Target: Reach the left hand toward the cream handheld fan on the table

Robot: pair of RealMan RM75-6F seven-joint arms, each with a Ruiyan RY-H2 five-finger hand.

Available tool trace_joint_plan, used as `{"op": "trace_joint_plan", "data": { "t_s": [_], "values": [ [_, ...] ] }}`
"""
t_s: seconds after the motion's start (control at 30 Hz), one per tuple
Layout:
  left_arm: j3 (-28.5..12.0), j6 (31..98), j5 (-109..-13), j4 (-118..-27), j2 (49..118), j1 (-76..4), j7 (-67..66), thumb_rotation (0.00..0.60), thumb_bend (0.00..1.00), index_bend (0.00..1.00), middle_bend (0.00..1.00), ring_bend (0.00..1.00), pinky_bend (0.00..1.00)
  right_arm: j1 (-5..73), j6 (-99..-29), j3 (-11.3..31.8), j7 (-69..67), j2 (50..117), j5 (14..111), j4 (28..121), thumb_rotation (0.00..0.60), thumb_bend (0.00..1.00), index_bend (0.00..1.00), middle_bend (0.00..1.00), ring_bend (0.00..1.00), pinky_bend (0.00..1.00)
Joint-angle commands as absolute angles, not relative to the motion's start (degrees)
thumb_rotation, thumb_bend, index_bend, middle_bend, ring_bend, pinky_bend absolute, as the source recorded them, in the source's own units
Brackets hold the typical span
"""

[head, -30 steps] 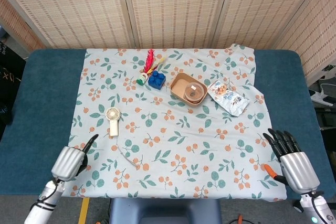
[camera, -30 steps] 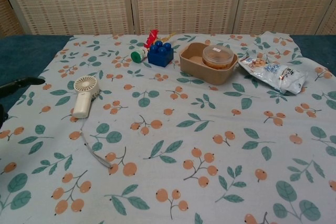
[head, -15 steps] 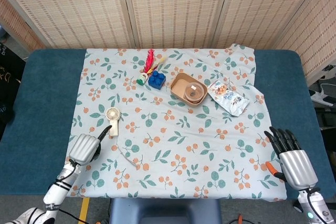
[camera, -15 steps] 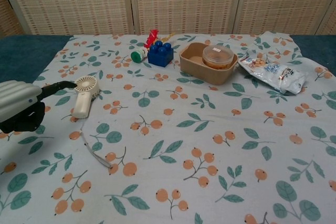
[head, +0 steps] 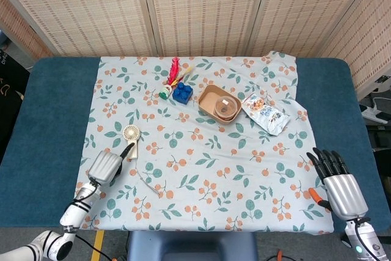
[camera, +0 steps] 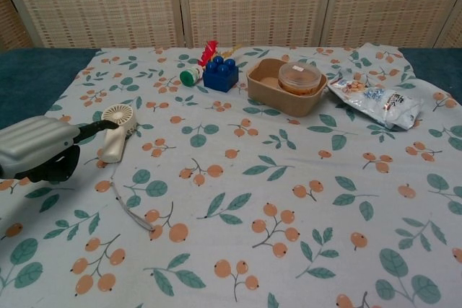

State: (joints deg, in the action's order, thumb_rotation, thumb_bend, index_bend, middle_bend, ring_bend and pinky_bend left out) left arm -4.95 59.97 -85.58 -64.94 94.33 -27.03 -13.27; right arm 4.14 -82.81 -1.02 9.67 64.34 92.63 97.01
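The left hand (head: 107, 164) lies low on the floral tablecloth (head: 201, 169) near its left edge, silver back up, dark fingers (head: 127, 151) stretched forward and holding nothing; their tips reach the handle of the cream handheld fan (head: 131, 139). Whether they touch it or stop just short I cannot tell. The fan lies flat, round head toward the far side, handle toward the robot, and a thin cord (head: 148, 180) trails from it across the cloth.

The right hand (head: 337, 184) sits near the cloth's right front corner, fingers straight and slightly spread, grasping nothing (its own thumb has an orange tip).

Open cloth fills the front and middle of the table; the clutter keeps to the far half: a blue toy block (head: 182, 92), a red and yellow toy bundle (head: 175, 73) with a green-and-white cap (head: 164, 94) beside it, a tan tray (head: 211, 98) holding a lidded cup (head: 228, 108), and a snack bag (head: 264, 113) to its right. The teal tabletop (head: 49, 114) shows on either side of the cloth, with woven screens (head: 201, 4) behind.

The chest view brings the left hand (camera: 40, 149) close at the left edge, its fingers (camera: 101, 127) overlapping the fan (camera: 117, 129). The right hand does not appear there.
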Motion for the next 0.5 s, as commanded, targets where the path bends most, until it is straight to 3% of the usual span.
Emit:
{"op": "trace_joint_plan", "data": {
  "t_s": [0.03,0.5],
  "values": [
    [-4.8,59.7,-85.1,-64.3,94.5,-27.4,-13.0,0.600,0.94,0.00,0.96,0.88,1.00,4.2,-82.7,-1.0,9.8,64.3,92.5,97.0,0.600,0.18,0.00,0.00,0.00,0.00],
    [-4.0,58.8,-83.3,-62.3,95.0,-28.6,-12.5,0.600,0.94,0.00,0.96,0.88,1.00,4.2,-82.7,-0.9,9.7,64.2,92.1,97.2,0.600,0.18,0.00,0.00,0.00,0.00]
  ]
}}
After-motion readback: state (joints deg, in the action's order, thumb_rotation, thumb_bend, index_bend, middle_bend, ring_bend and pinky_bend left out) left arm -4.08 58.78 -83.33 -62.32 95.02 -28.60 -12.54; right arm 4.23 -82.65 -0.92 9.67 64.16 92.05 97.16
